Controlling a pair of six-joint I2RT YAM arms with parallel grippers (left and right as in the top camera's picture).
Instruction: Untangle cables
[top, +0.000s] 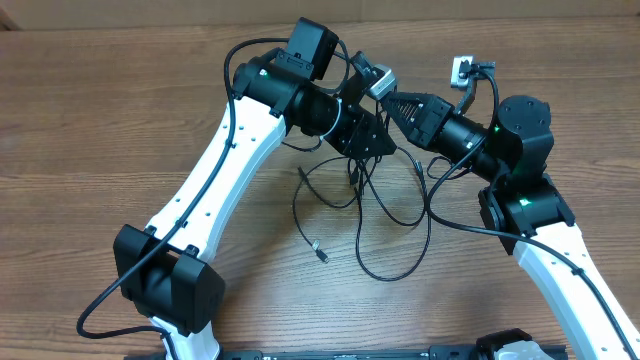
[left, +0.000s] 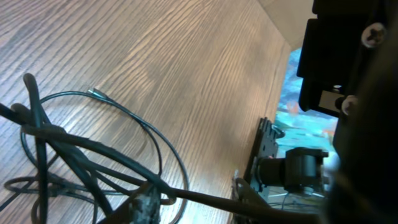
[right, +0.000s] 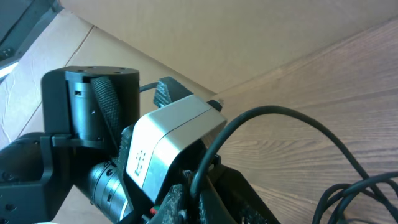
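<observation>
The cables (top: 375, 205) are thin black cords hanging in a tangle from the two grippers at the table's back middle. Their loops trail onto the wood, and one small plug (top: 320, 250) lies at the front. My right gripper (top: 392, 103) (right: 194, 192) is shut on a single cable (right: 267, 115), which arches up out of its jaws. My left gripper (top: 368, 138) (left: 196, 200) sits right beside it, its jaws partly apart. A taut cord (left: 205, 198) runs across the gap, past one textured finger (left: 145, 208). More cable loops (left: 93, 149) lie on the table below.
The wooden table (top: 120, 120) stretches out to the left and front. A cardboard wall (top: 500, 15) closes off the back. The left arm's silver camera housing (right: 168, 143) is close against my right gripper. Thicker black arm cables (top: 440, 190) curve near the tangle.
</observation>
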